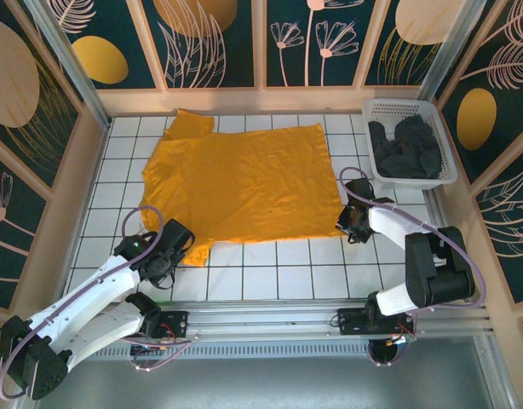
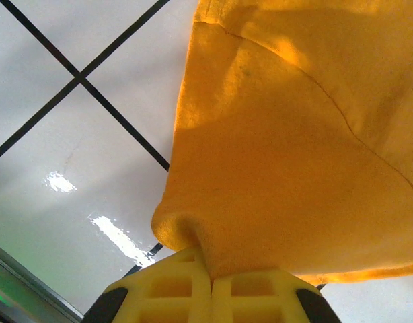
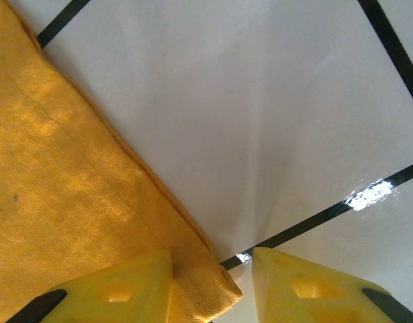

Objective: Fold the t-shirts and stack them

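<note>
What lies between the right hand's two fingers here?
In the right wrist view, a hem corner of the mustard t-shirt lies inside the open right hand, bare white table beside it.

Work surface (image 1: 270, 277): white tiled tabletop with a grid of dark lines, glossy, with bright glare patches (image 2: 116, 235) in the left wrist view. Surround: wood-framed wall panels (image 1: 215, 43) on three sides, dark with tan leaf, flower and oval prints. Near edge: aluminium rail (image 1: 270, 325). Far right corner: white lattice basket (image 1: 398, 107)
</note>
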Controlling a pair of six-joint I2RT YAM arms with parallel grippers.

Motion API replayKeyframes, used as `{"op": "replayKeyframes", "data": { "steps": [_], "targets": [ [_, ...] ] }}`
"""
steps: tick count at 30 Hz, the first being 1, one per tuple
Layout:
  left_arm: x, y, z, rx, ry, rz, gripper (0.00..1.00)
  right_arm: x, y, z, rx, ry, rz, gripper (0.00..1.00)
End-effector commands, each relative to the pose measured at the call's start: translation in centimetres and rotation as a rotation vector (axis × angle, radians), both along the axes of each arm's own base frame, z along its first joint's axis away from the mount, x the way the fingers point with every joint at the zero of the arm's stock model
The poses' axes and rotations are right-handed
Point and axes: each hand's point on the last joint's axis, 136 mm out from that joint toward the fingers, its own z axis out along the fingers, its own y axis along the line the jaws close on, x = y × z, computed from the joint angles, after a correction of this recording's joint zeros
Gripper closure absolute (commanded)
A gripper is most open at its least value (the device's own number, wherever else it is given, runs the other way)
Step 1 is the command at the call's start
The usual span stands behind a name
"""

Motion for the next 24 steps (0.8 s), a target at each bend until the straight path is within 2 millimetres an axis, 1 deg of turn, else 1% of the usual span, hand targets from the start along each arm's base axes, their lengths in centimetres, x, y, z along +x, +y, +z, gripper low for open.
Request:
{"op": "replayKeyframes", "data": {
  "steps": [1, 2, 3, 5, 6, 8, 10, 13, 15, 18, 19, 21, 24],
  "targets": [
    [0.2, 0.6, 0.7, 0.030, -0.007, 0.015, 1.00, -0.6, 0.2, -0.5, 0.004, 0.025, -0.009, 0.63],
    [0.3, 0.6, 0.8, 0.033, -0.008, 0.014, 1.00, -0.6, 0.2, -0.7, 0.006, 0.026, -0.013, 0.64],
    [0.3, 0.6, 0.7, 0.034, -0.007, 0.013, 1.00, -0.4, 0.2, -0.8, 0.006, 0.024, -0.013, 0.66],
    [0.3, 0.6, 0.7, 0.038, -0.008, 0.009, 1.00, -0.3, 0.7, -1.2, 0.027, 0.033, -0.012, 0.75],
    [0.4, 0.6, 0.7, 0.041, -0.007, 0.010, 1.00, -0.4, 0.7, -1.4, 0.030, 0.041, -0.016, 0.82],
    [0.4, 0.6, 0.8, 0.042, -0.008, 0.008, 1.00, -0.7, 0.3, -1.5, 0.017, 0.057, -0.044, 1.00],
    [0.3, 0.7, 0.8, 0.045, -0.006, 0.011, 1.00, -1.3, -0.5, -1.0, -0.021, 0.059, -0.081, 1.00],
    [0.1, 0.9, 1.1, 0.043, -0.008, 0.017, 1.00, -3.1, -1.6, 0.3, -0.055, 0.067, -0.131, 1.00],
    [0.2, 0.8, 1.3, 0.038, -0.016, 0.018, 1.00, -3.9, -1.6, 1.3, -0.041, 0.052, -0.146, 1.00],
    [0.8, 0.4, 1.7, 0.027, -0.034, 0.013, 1.00, -4.6, -0.8, 2.3, -0.005, 0.040, -0.142, 1.00],
    [1.2, 0.1, 1.8, 0.020, -0.042, 0.006, 1.00, -4.6, -0.5, 2.4, 0.001, 0.045, -0.141, 1.00],
    [2.0, -0.5, 2.0, 0.018, -0.054, -0.010, 1.00, -4.1, -0.1, 2.6, 0.011, 0.039, -0.137, 1.00],
    [3.7, -1.1, 2.2, 0.008, -0.069, -0.018, 1.00, -2.5, 0.1, 3.1, 0.006, 0.025, -0.140, 1.00]
  ]
}}
